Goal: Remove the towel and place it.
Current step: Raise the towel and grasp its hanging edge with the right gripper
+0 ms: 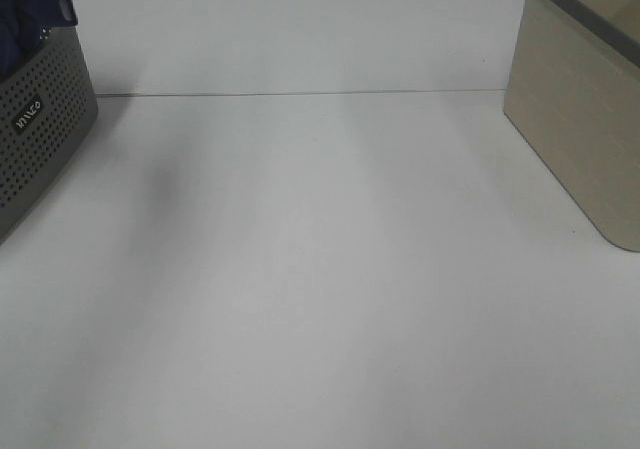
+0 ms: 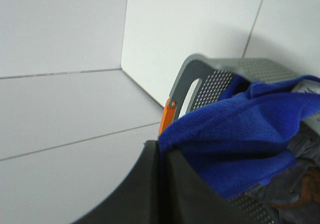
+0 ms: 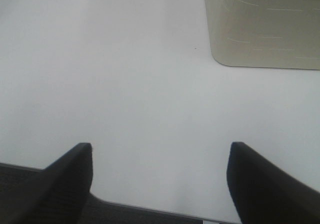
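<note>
the towel (image 2: 240, 139), deep blue, drapes across the top of the grey perforated basket (image 1: 45, 139) at the far left of the white table (image 1: 320, 289), one corner pinched between the closed jaws of my left gripper (image 2: 161, 145). grey cloth (image 2: 302, 146) lies beneath it in the basket. my right gripper (image 3: 160, 146) hovers over bare table, jaws spread wide and holding nothing, near the beige basket (image 1: 575, 119) at the far right.

Just one bit of lettering to spot: small white brand mark (image 1: 27, 112) printed on the perforated wall of the grey basket (image 1: 55, 154), running slanted along with that wall. Looks like a short word in capitals, way too blurry to actually spell out
</note>
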`<state>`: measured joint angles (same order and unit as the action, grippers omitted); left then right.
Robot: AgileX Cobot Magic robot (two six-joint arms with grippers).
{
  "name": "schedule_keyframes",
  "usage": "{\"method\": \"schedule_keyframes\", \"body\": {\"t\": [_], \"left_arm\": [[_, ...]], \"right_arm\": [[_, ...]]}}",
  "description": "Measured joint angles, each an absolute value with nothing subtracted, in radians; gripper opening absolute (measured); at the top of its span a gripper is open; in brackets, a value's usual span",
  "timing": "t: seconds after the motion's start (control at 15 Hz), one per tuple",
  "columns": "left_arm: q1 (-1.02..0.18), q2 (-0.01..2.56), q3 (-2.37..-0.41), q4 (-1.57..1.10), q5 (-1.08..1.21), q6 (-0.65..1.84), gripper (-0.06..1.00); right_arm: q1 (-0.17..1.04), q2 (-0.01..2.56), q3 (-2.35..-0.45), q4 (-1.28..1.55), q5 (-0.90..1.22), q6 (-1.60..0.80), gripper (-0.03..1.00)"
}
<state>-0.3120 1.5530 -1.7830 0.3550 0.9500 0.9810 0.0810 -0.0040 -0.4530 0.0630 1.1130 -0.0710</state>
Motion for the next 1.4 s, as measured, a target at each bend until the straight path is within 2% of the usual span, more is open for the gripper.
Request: {"method": "schedule_keyframes", "body": {"t": [0.4,0.67,0.73,0.87,1.07,1.4], "left_arm": [[-0.542,1.548,-1.783,0.225,0.970,1.062,0.00],[-0.620,1.536,-1.783,0.134,0.982,1.105,0.00],[-0.628,1.530,-1.783,0.040,1.032,1.106,0.00],[-0.653,1.503,-1.783,0.015,1.037,1.106,0.00],[-0.723,1.418,-1.785,-0.022,1.037,1.106,0.00],[-0.761,1.386,-1.785,-0.109,1.055,1.106,0.00]], "right_arm": [[0.081,-0.004,-0.454,0.072,1.111,-0.071,0.74],[0.081,-0.004,-0.466,0.110,1.074,-0.071,0.74],[0.081,-0.001,-0.473,0.181,0.974,-0.080,0.74],[0.081,0.037,-0.474,0.256,0.891,-0.126,0.74],[0.081,0.180,-0.476,0.423,0.822,-0.364,0.74],[0.081,0.547,-0.476,0.905,0.814,-1.125,0.74]]}}
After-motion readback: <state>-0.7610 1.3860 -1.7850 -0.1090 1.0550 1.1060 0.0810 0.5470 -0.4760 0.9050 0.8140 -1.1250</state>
